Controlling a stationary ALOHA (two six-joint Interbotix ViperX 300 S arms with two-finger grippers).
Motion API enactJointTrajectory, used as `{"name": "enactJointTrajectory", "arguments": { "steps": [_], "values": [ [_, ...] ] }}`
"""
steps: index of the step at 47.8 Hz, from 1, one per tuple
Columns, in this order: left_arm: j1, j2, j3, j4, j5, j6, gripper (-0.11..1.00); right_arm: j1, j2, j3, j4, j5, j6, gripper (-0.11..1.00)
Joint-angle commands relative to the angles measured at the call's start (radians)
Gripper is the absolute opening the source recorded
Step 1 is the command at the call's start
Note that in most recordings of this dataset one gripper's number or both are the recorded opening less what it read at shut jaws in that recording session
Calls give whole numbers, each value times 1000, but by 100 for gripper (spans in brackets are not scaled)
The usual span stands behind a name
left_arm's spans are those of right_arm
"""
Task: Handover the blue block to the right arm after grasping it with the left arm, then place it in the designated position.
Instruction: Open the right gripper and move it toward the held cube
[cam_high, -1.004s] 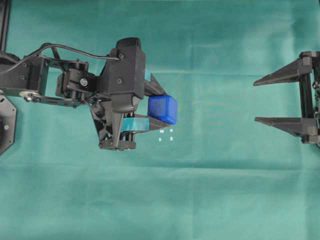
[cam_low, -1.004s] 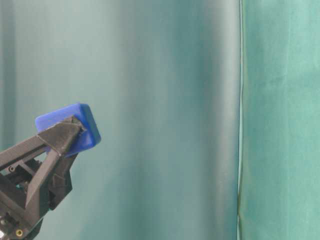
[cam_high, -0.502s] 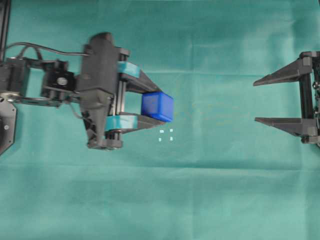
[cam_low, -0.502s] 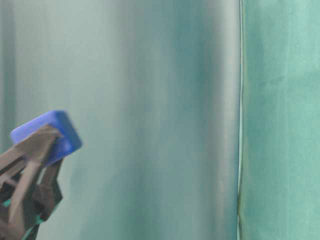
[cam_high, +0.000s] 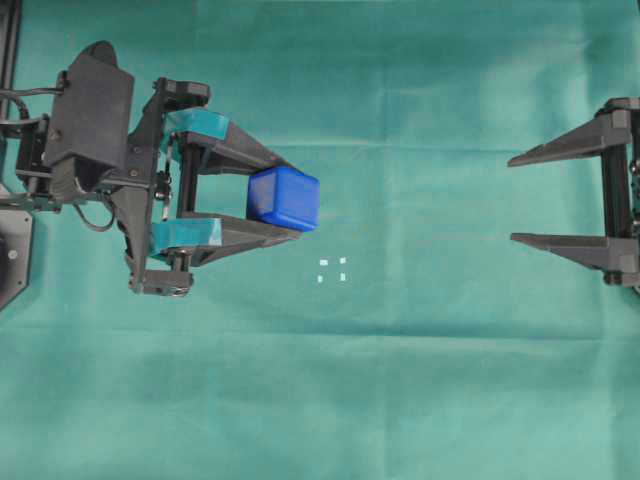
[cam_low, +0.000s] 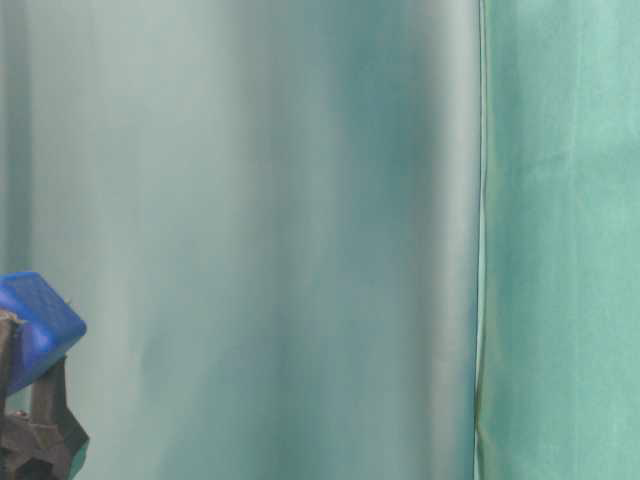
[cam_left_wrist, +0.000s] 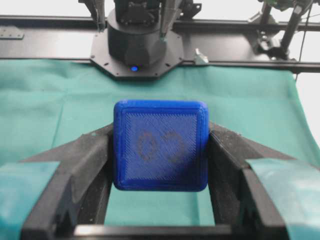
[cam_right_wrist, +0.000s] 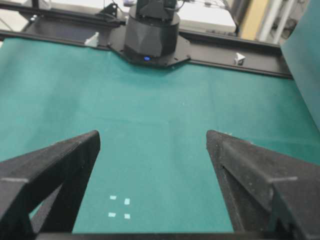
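While left gripper clamps blue block — right gripper gapes.

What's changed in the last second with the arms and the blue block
The left gripper, shut on the blue block, has drawn back toward the left edge of the overhead view and levelled out, carrying the block away from the white marks. The right gripper stayed open in place; the marks are unchanged.
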Motion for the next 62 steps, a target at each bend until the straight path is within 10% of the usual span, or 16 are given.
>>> {"name": "enactJointTrajectory", "arguments": {
  "steps": [1, 15, 62],
  "values": [
    [-5, -9, -14, -2, -11, -2, 47, -2, 3, -28, -3, -11, 0, 94],
    [-5, -8, -15, -3, -11, -2, 47, -2, 5, -55, -84, -3, -26, 94],
    [-5, -8, -11, -3, 0, -3, 46, 3, 37, -178, -773, 43, -379, 93]
  ]
}}
